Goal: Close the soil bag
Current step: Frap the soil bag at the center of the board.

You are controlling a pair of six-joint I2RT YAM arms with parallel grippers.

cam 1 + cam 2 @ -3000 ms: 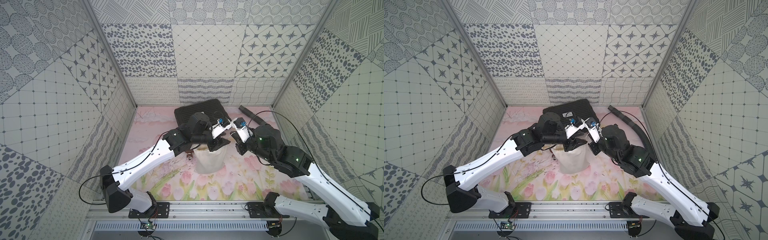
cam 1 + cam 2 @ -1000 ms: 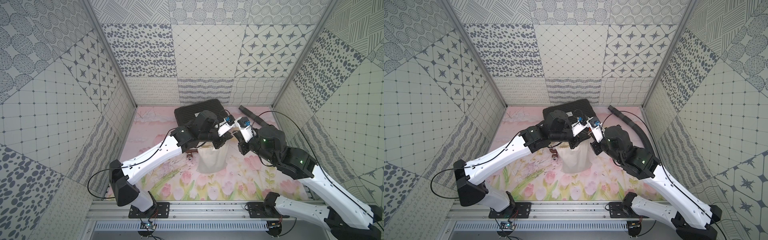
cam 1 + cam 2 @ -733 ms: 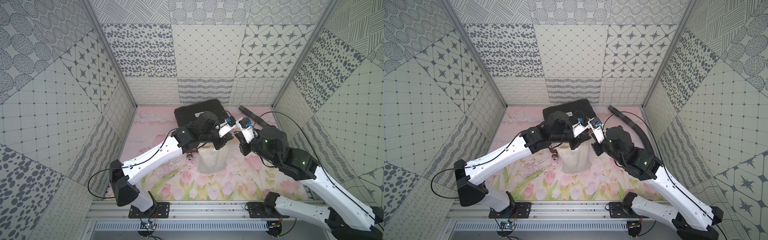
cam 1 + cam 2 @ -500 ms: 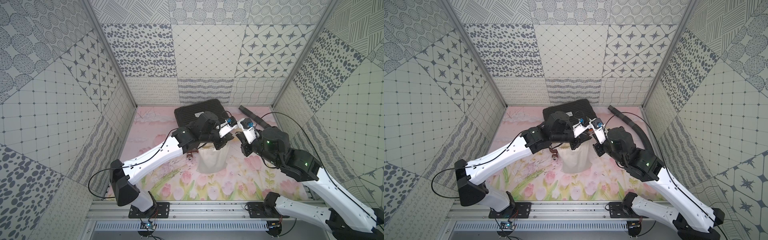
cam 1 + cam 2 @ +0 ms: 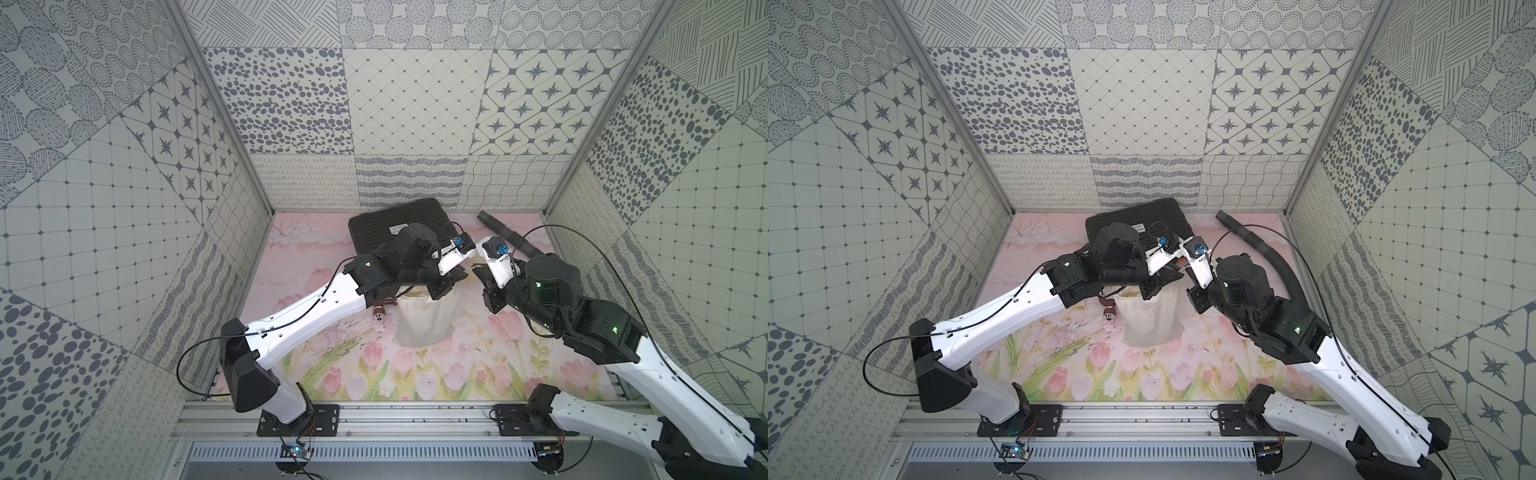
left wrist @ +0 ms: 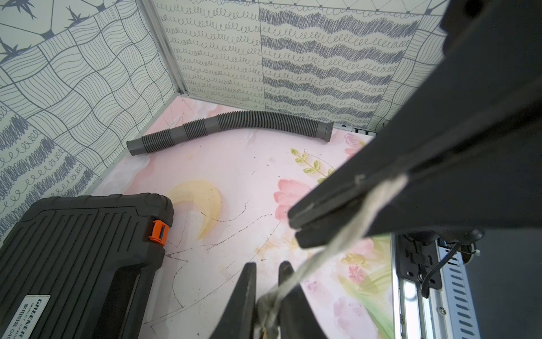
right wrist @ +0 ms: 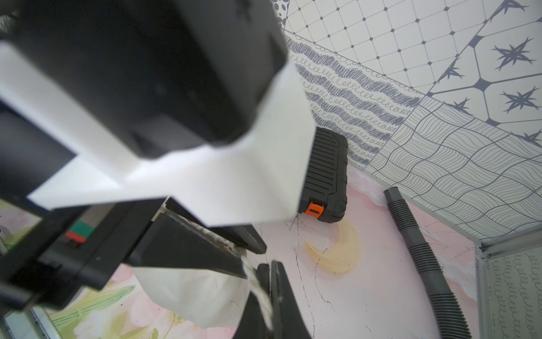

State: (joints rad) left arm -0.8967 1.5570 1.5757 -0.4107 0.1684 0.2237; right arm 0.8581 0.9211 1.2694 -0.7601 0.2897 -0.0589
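The soil bag [image 5: 424,324] stands upright on the floral mat [image 5: 415,376], just in front of the black case [image 5: 378,232] on the side toward the arms' bases. Its gathered neck points up and is largely hidden under the left arm's wrist in both top views. Both grippers meet above that neck, between the bag and the case's right front corner. In the left wrist view, the left gripper [image 6: 267,278] has its jaws drawn in to a narrow gap, with a knotted bunch of the cord [image 6: 337,243] pinched between them. From there the cord runs taut and slanting up into the right gripper's jaws, which are pressed fully together on it. The right wrist view shows the same link from the other end. The right gripper [image 7: 269,273] is clamped on the pale cord [image 7: 258,287], and the bag's cloth body [image 7: 190,290] sits below and to one side of the fingertips. A grey ribbed hose [image 5: 505,232] lies right of the case, along the right wall.
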